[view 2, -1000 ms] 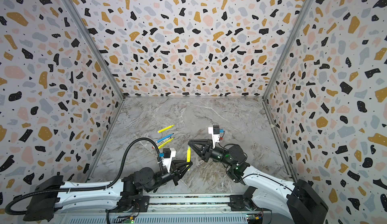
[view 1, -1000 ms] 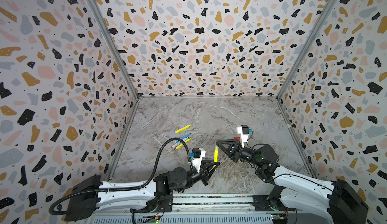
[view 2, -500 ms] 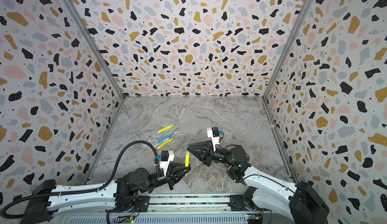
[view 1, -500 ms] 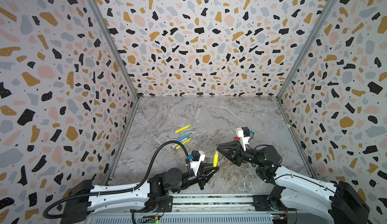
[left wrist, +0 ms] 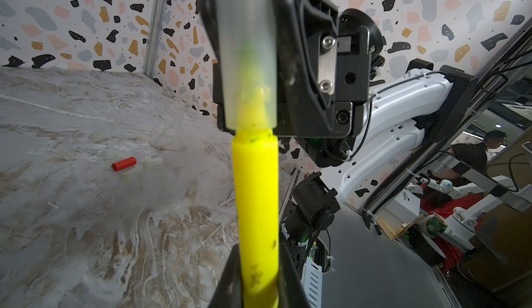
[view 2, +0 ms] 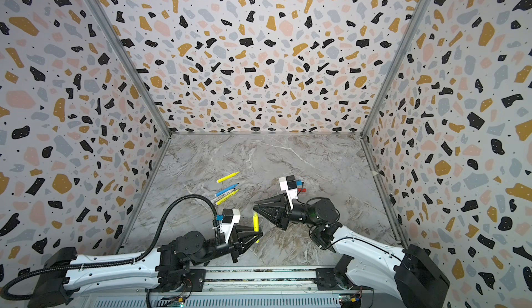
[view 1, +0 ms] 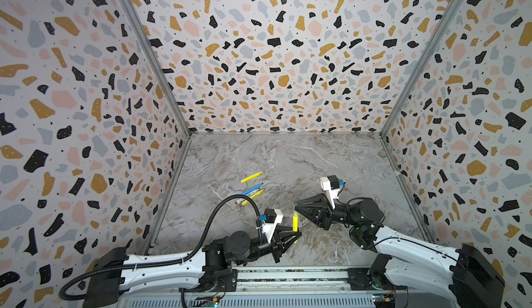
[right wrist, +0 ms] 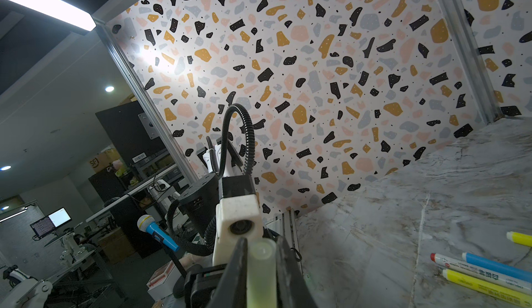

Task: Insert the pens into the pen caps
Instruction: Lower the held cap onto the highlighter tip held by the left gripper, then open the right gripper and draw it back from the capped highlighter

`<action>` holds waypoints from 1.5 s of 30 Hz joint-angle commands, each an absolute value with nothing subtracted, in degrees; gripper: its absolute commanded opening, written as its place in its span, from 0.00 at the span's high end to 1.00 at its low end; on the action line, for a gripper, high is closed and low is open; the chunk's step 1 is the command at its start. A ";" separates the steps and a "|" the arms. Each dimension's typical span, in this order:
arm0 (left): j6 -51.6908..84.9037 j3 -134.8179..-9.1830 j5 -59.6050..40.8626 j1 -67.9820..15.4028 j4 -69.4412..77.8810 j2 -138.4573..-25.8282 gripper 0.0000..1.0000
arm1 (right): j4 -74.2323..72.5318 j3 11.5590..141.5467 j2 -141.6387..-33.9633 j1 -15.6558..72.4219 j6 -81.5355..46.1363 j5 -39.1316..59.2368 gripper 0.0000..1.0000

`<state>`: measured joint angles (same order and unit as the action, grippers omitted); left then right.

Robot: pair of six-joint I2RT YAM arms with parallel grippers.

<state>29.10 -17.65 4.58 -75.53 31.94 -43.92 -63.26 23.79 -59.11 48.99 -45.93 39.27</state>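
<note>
Four loose pens [view 1: 252,190] lie together on the desk [view 1: 288,159], left of centre: two yellow, one blue, one white. Near the front edge, the left hand [view 1: 297,232] is closed on a yellow pen [view 1: 295,222]. The right hand [view 1: 296,207] meets that pen's far end and is clamped on a clear cap [left wrist: 247,62]. In the left wrist view, the pen's tip sits inside this cap, with the barrel exposed. Further right a red cap [left wrist: 123,164] lies on the desk, with indistinct pale caps [left wrist: 152,162] beside it.
</note>
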 commanded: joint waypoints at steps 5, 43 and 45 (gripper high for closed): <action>27.51 -21.26 4.87 -74.99 46.59 -42.11 0.98 | -55.94 22.64 -59.60 51.42 -43.33 46.43 0.79; 23.90 -23.52 8.13 -74.97 33.94 -44.72 0.98 | -11.81 51.68 -55.50 47.54 -25.23 32.35 0.31; 23.82 -23.44 8.26 -74.97 33.70 -44.47 0.98 | -12.39 51.64 -55.72 47.71 -25.48 33.27 0.32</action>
<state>25.02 -21.43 7.79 -75.11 31.22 -45.30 -11.73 49.36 -56.58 47.57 -25.80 31.81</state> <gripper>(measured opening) 0.143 0.686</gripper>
